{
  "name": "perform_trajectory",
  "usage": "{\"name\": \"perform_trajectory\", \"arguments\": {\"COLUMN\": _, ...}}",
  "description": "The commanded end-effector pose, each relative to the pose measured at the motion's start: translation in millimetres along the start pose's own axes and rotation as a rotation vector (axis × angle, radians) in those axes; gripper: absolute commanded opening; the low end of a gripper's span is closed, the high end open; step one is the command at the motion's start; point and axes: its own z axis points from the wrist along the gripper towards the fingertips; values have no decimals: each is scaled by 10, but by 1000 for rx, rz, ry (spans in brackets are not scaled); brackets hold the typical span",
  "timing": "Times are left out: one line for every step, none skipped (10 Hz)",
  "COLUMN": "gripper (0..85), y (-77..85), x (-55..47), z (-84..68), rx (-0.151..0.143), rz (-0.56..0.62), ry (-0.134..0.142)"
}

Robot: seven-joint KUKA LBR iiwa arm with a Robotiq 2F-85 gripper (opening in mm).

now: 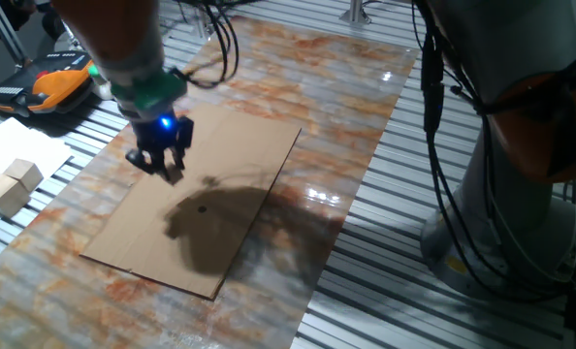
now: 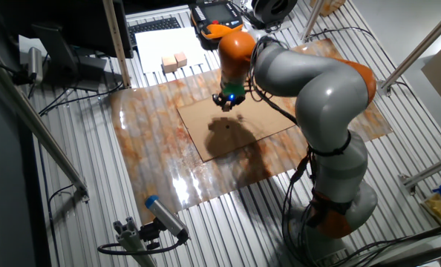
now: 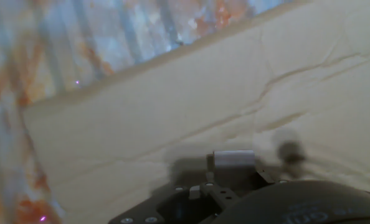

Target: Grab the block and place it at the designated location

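My gripper (image 1: 172, 174) hangs just above the left part of a brown cardboard sheet (image 1: 244, 145). It looks shut on the block (image 3: 233, 158), a tiny pale cube at the fingertips, seen only as a small light patch. The designated location is a small dark dot (image 1: 203, 206) on the cardboard, a short way to the right of the gripper and nearer the camera. In the hand view the dot (image 3: 291, 150) lies just right of the block. In the other fixed view the gripper (image 2: 226, 106) is just beyond the dot (image 2: 226, 125).
The cardboard (image 2: 198, 119) lies on a marbled orange sheet (image 1: 346, 107) over a slatted metal table. Two larger pale wooden blocks (image 1: 12, 184) sit on paper at the left. An orange and black pendant (image 1: 60, 82) lies beyond them. The arm's base (image 1: 521, 194) stands at the right.
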Motion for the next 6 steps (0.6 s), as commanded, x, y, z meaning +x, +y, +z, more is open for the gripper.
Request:
{"name": "perform_trajectory", "arguments": {"gripper": 0, "y": -60, "x": 31, "z": 61, "rx": -11, "rz": -14, "ry": -1}}
{"name": "perform_trajectory", "arguments": {"gripper": 0, "y": -139, "x": 71, "z": 133, "rx": -27, "rz": -24, "ry": 2}}
{"name": "perform_trajectory", "arguments": {"gripper": 0, "y": -172, "x": 88, "z": 188, "rx": -36, "rz": -29, "ry": 3}}
{"name": "perform_trajectory", "arguments": {"gripper": 0, "y": -158, "x": 101, "z": 221, "rx": -38, "rz": -26, "ry": 3}}
{"name": "perform_trajectory", "arguments": {"gripper": 0, "y": -144, "x": 106, "z": 232, "rx": -49, "rz": -27, "ry": 15}}
{"name": "perform_trajectory", "arguments": {"gripper": 0, "y": -144, "x": 104, "z": 241, "rx": -53, "rz": -30, "ry": 19}}
